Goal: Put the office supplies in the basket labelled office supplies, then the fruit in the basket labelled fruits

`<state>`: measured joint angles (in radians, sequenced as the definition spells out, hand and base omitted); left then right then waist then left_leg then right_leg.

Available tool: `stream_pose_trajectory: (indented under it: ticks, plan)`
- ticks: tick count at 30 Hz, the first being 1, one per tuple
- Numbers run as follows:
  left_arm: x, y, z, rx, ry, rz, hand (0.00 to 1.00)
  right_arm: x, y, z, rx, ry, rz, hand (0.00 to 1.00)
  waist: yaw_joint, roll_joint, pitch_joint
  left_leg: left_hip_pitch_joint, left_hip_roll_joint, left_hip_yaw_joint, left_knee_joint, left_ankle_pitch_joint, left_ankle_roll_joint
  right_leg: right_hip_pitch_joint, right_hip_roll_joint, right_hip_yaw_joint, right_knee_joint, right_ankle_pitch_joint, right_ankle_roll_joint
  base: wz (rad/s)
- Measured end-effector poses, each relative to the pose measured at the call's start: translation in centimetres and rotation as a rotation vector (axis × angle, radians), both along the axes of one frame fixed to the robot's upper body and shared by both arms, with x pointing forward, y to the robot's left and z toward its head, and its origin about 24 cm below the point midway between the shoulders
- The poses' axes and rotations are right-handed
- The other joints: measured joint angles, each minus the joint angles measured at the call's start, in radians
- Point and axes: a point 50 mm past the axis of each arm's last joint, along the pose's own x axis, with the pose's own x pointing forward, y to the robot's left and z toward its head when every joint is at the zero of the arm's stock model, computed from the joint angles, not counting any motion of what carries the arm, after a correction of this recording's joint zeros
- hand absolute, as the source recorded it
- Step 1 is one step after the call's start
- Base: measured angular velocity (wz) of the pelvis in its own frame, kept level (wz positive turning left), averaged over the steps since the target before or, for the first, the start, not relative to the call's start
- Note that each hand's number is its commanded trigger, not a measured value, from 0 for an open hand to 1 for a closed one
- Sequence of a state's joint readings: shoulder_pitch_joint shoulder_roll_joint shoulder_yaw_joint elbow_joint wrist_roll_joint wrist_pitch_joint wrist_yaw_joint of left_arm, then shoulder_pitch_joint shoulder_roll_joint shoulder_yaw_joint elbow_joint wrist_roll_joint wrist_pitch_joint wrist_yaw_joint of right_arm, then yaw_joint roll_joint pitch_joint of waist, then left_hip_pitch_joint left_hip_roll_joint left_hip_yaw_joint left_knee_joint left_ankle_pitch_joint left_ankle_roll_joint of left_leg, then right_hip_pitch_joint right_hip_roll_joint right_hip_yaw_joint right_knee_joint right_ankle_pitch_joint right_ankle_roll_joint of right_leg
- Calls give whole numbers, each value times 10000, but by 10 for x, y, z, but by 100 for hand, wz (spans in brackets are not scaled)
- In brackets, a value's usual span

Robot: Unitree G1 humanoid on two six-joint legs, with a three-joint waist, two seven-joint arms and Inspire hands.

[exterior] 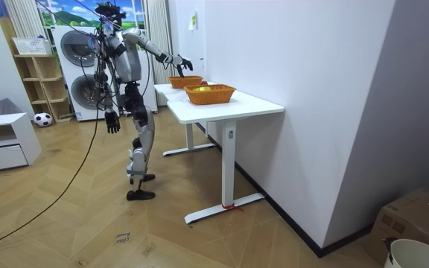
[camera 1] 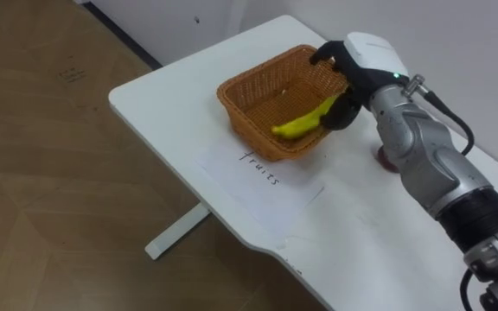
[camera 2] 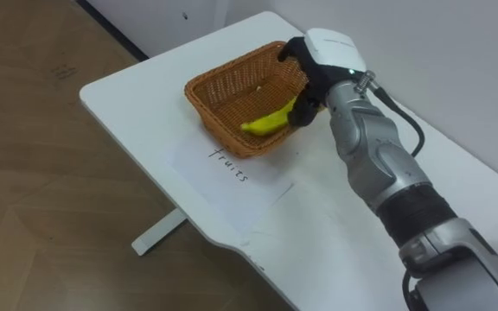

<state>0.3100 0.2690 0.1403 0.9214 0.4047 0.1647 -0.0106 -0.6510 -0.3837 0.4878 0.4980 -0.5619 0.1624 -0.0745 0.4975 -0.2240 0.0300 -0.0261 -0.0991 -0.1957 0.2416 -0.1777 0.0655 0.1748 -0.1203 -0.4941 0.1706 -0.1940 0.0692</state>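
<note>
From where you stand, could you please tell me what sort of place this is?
Probably a home-style laundry or utility room: stacked white front-loading washing machines, a light wooden cubby shelf beside them, and a white desk carrying brown woven wicker baskets.

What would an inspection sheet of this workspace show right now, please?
Surface: white table, with a paper sheet lying in front of the wicker basket.
Job's things: banana low inside wicker basket; second basket nearer the room camera.
Clutter: reddish object behind the right forearm, unclear.
Hands: right hand letting go of the banana; left hand hangs at the robot's side.
Cables: nothing seen beyond the robot's own.
Surroundings: wood floor, washing machine, ball.
</note>
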Motion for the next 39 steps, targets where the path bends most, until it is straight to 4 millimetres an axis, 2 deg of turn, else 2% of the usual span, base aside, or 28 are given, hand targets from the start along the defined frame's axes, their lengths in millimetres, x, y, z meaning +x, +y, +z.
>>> stream_pose_trajectory:
  ticks: [20, 24, 28, 33, 36, 39]
  plan:
    - [1, -1, 0, -16, 26, -40, 0, 0, 0, 2, -156, -307, -61, 0, 1, 81, -10, 8, -12, 6, 162, -15, 13, 89, 1, 51, 6, 0, 0, 0]
    - [1, -5, -2, -83, 105, -251, 0, 0, 0, 1, 222, -220, -47, 0, -67, 197, -61, 51, -14, 44, 183, -17, 22, 86, -14, 73, 10, 1, 0, 0]
    - [0, -8, -3, 22, 60, -327, 0, 1, -1, 5, 972, -273, -42, 0, -355, 298, -109, 78, -15, 51, 180, -14, 21, 152, -4, 258, -4, -1, 2, 0]
    - [-6, -10, -3, 120, 19, -100, 0, 5, -22, 21, 2824, -1030, -962, 0, -820, 478, -169, 109, -16, 81, 181, -10, 29, 170, -9, 245, 5, 4, 7, -1]
    - [-9, -13, -5, 171, 31, -57, 0, 5, -33, 31, 4210, -1782, -1468, 0, -1171, 820, -175, 198, 5, 224, 131, -8, 33, 208, -15, 261, -7, 4, 8, -11]
    - [-12, -16, -6, 127, 23, -44, 0, 5, -40, 37, 5138, -2186, -1789, 0, -1446, 1013, -192, 208, 6, 246, 123, -2, 39, 204, -16, 291, -11, 4, 8, -6]
